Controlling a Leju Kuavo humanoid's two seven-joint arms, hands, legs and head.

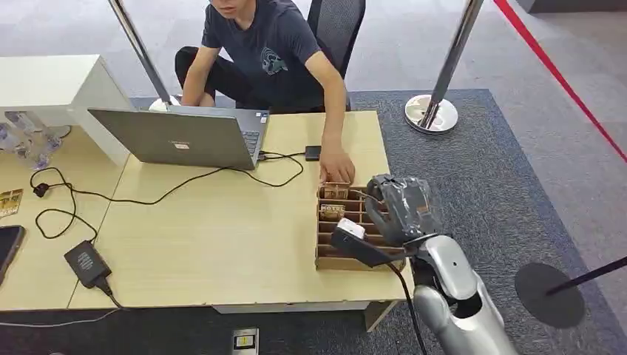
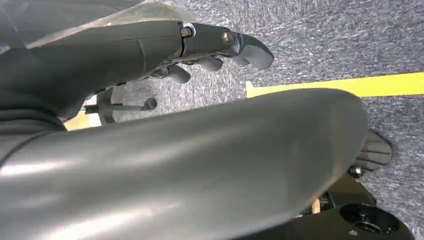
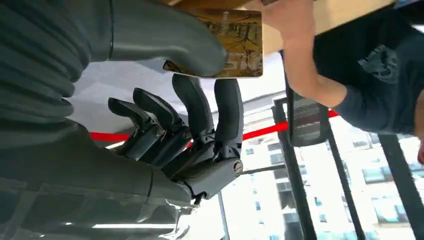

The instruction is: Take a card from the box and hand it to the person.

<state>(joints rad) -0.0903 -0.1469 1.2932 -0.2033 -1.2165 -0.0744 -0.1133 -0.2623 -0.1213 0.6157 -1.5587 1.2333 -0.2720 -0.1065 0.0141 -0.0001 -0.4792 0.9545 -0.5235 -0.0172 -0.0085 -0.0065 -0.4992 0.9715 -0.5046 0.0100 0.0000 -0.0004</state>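
closest to the head camera, the silver right arm rises from the lower edge to the right robot hand (image 1: pixel 399 207), which hangs over the near right part of the box (image 1: pixel 325 260); going left to right across the tabletop (image 1: pixel 222 237): a phone (image 1: pixel 7 248) at the far left edge, a black power adapter (image 1: pixel 87 263) with its cable looping back, an open laptop (image 1: pixel 181 137), a small black device (image 1: pixel 313 153), then the cardboard box with its rows of compartments at the right end; the person (image 1: pixel 266 52) sits behind the tabletop, and the person's hand (image 1: pixel 336 166) rests at the far edge of the box.

in the right wrist view the right robot hand (image 3: pixel 190 125) pinches a card (image 3: pixel 235 45) between the thick thumb and the darker fingers; the card is gold-brown with print on it, and the person's hand (image 3: pixel 290 20) is just beside its far edge, perhaps touching it, though i cannot tell for sure; more cards (image 1: pixel 334 191) stand in the far compartments of the box.

the left robot hand (image 2: pixel 220 47) hangs over grey carpet, its fingers loosely curled with nothing in them.

judging from this, the picking is done: the card is out of the box and in the grip; what is left is the handover itself, offering the card to the person and letting go once they hold it.
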